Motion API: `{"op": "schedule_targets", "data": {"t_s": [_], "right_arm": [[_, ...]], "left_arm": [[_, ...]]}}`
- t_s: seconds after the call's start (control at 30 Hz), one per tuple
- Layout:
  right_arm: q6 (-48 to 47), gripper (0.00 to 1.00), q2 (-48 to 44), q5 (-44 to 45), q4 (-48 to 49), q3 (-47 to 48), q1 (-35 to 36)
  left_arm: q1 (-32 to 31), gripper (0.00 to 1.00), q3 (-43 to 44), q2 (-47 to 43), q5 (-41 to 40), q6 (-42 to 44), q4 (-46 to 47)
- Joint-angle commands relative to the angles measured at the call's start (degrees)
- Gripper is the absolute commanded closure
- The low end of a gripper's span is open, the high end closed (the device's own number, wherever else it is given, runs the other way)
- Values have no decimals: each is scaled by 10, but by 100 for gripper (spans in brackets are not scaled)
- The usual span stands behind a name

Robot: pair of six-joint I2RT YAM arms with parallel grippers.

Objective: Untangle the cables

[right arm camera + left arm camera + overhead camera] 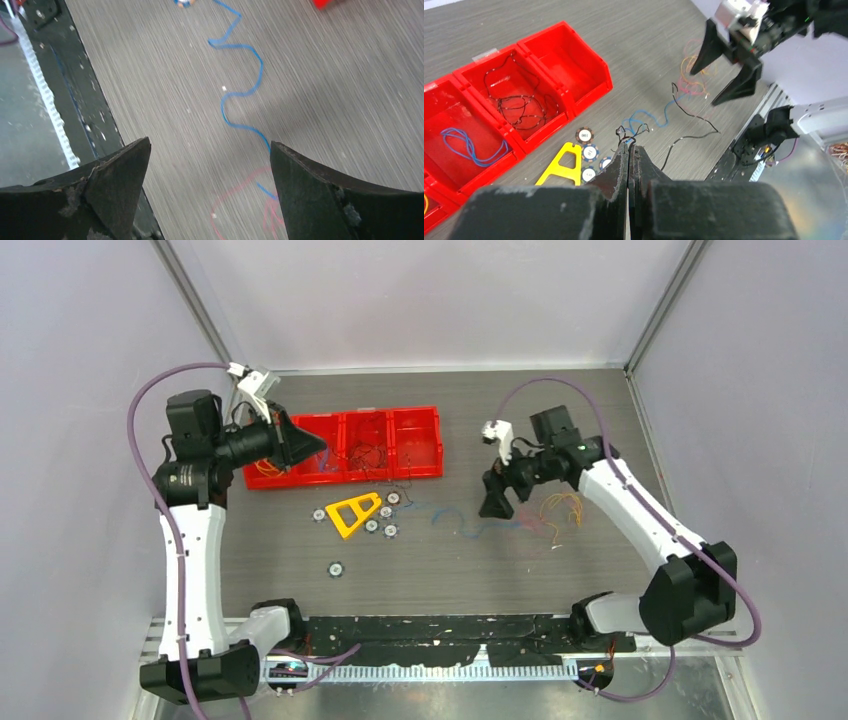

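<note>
While lying slack, cables (223, 109) show wavy blue, black, orange strands.

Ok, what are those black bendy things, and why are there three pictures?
They are two robot arms bolted to a table. One picture looks down from above. The other two come from little cameras on each arm's wrist, so you see that arm's own fingers. Each arm ends in a gripper, a two-finger pincher. The left gripper is shut and seems to pinch a thin black cable. The right gripper is wide open, holding nothing, above a wiggly blue cable. Also on the table are red bins with some cables inside, orange cables, a yellow triangle and small round discs.
</note>
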Motion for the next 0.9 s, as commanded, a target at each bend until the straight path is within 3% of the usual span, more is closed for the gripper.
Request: {"op": "schedule_targets", "data": {"t_s": [0.0, 0.13, 0.33, 0.4, 0.47, 0.5, 0.6, 0.63, 0.7, 0.87], "right_arm": [[182, 5, 52, -16, 218, -21, 80], [231, 5, 136, -14, 276, 2, 133], [312, 3, 231, 10, 351, 29, 154], [319, 10, 258, 26, 356, 39, 156], [324, 30, 279, 27, 363, 44, 156], [325, 45, 289, 24, 362, 47, 156], [306, 70, 293, 27, 338, 45, 156], [281, 86, 285, 41, 320, 38, 154], [251, 94, 266, 66, 294, 22, 149], [195, 94, 199, 111, 243, -27, 110]], "left_arm": [[-1, 100, 36, -12, 10, -61, 53], [-2, 100, 55, -8, 13, -68, 44], [-1, 100, 63, -12, 13, -71, 39], [0, 100, 65, -15, 13, -74, 39], [6, 100, 71, -14, 15, -79, 40], [9, 100, 73, -13, 15, -81, 39], [46, 100, 82, -7, 17, -89, 42], [66, 100, 82, -4, 19, -98, 45], [111, 100, 83, 4, 32, -117, 56], [223, 100, 124, 31, -10, -75, 37]]}}
